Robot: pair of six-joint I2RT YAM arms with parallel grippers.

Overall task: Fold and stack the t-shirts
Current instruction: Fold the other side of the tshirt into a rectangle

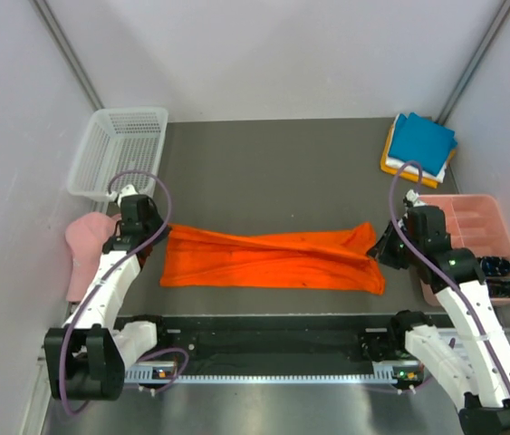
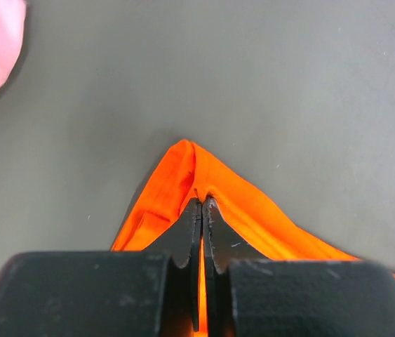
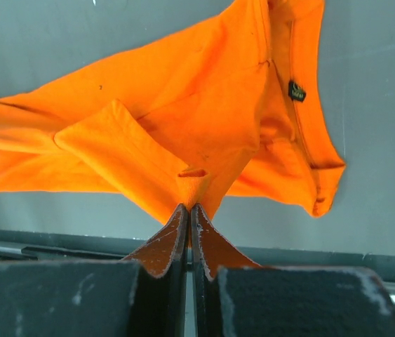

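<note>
Two arms reach low, left gripper (image 2: 202, 201) and right gripper (image 3: 187, 208) each clamped on an end of the one orange shirt (image 1: 273, 258), three folded shirts (image 1: 420, 145) stacked apart.

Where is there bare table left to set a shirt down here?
Widest bare table lies beyond the orange t-shirt, between the white basket and the folded stack. The near strip is crowded: the shirt across the middle, pink cap at left, pink tray at right.

Table (image 1: 273, 172) bears orange t-shirt (image 1: 273, 258), basket (image 1: 85, 169), cap (image 1: 84, 237), folded shirts (image 1: 422, 138), tray (image 1: 501, 219).
</note>
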